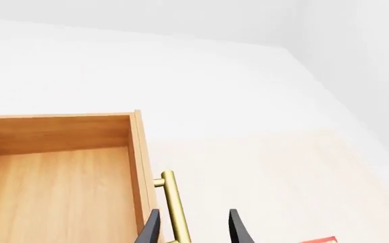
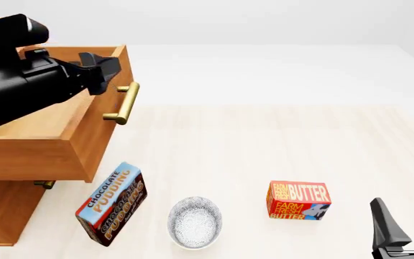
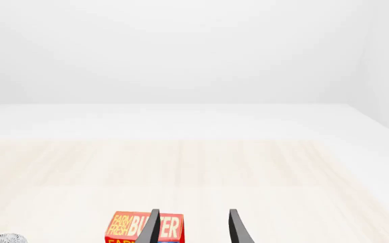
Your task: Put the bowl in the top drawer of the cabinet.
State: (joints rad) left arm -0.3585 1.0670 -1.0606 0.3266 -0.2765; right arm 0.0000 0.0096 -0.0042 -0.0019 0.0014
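We saw the bowl [image 2: 194, 222] standing upright on the table [image 2: 279, 140], near the front edge, between the chocolate pudding box [image 2: 110, 203] on its left and the butter box [image 2: 298, 200] on its right. It touched neither box, and no gripper was holding it. In the right wrist view only a small part of its rim [image 3: 2, 238] was visible at the picture's edge.

The top drawer [image 2: 56, 137] of the cabinet [image 2: 6, 210] was pulled out far, and its wooden floor [image 1: 52, 197] was bare. Its brass bar handle [image 2: 124, 102] pointed toward the middle of the table. Under it, a small piece of the lower drawer's handle [image 2: 43, 184] was showing.

The left gripper [image 2: 97, 69] was up at the front wall of the top drawer, just beside the handle. In the left wrist view its fingers [image 1: 150, 230] were spread apart, with the brass bar [image 1: 174, 207] standing between them; we could not tell if one finger touched the bar.

The right gripper [image 2: 407, 218] was low at the near right corner of the table, apart from the butter box. Its jaws were spread too and had nothing between them. In the right wrist view the butter box [image 3: 130, 227] lay just ahead of the fingers [image 3: 238, 228].
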